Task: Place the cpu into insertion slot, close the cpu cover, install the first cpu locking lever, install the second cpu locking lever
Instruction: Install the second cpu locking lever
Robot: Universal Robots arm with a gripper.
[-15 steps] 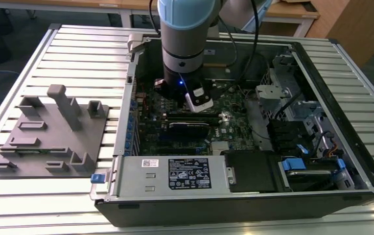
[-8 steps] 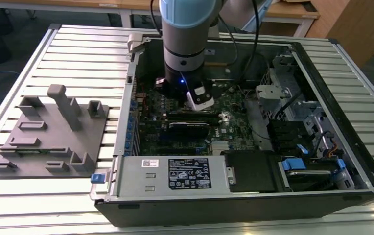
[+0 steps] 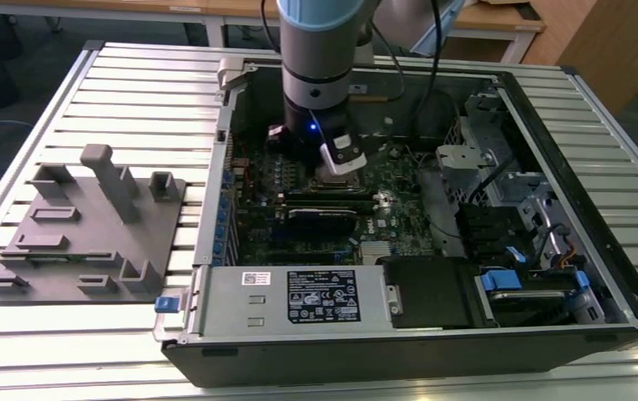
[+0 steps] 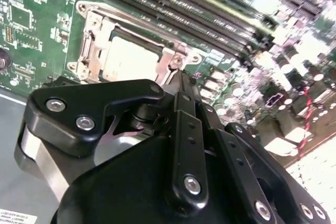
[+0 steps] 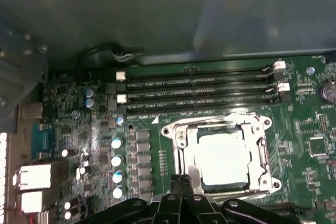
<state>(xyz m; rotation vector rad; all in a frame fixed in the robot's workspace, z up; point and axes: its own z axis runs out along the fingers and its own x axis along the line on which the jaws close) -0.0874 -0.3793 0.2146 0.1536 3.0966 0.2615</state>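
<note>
**Arm down in case, fingertips together at socket edge**

Arm (image 3: 316,50) comes straight down into the open computer case (image 3: 431,334). Gripper (image 4: 177,77) sits low over the green motherboard (image 5: 310,124), fingertips (image 5: 180,182) pressed together, nothing clamped between them, tips right at the rim of the insertion slot (image 5: 178,137).

One cpu (image 5: 223,158), pale square top, lies flat inside the slot. One cpu cover (image 5: 261,150), silver frame, lies down around the cpu, chip showing through its window. Four long black memory slots (image 5: 199,90) run just beside the slot, on the side away from the gripper.

A row of capacitors (image 5: 117,161) crowds one side of the slot. One grey fixture tray (image 3: 85,234) sits outside the case on the slatted table (image 3: 63,351).
</note>
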